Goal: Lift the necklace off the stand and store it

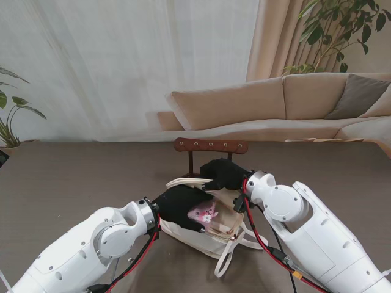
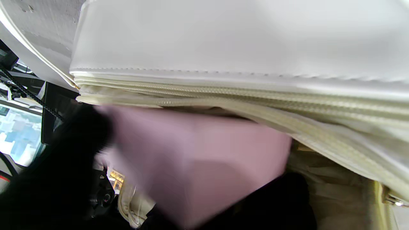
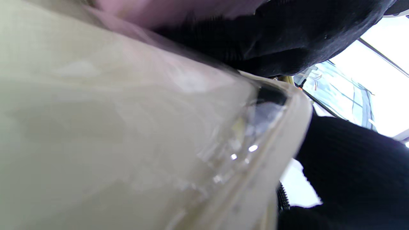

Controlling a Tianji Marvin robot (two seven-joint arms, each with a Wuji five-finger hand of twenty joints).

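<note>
A cream zip bag (image 1: 204, 239) lies open on the table in front of me. My left hand (image 1: 179, 205), in a black glove, is shut on a pink flowered pouch (image 1: 205, 214) at the bag's mouth. Up close, the pouch (image 2: 198, 159) sits just inside the zipper (image 2: 223, 100). My right hand (image 1: 223, 173) grips the bag's far rim, with a black finger (image 3: 351, 166) beside the beige lining (image 3: 111, 134). Behind the bag stands the wooden necklace stand (image 1: 211, 145), its pegs bare. No necklace shows in any view.
The bag's straps (image 1: 229, 256) trail over the brown table (image 1: 73, 177) toward me. A beige sofa (image 1: 287, 104) and curtain lie beyond the table's far edge. A plant (image 1: 9, 122) stands at the far left.
</note>
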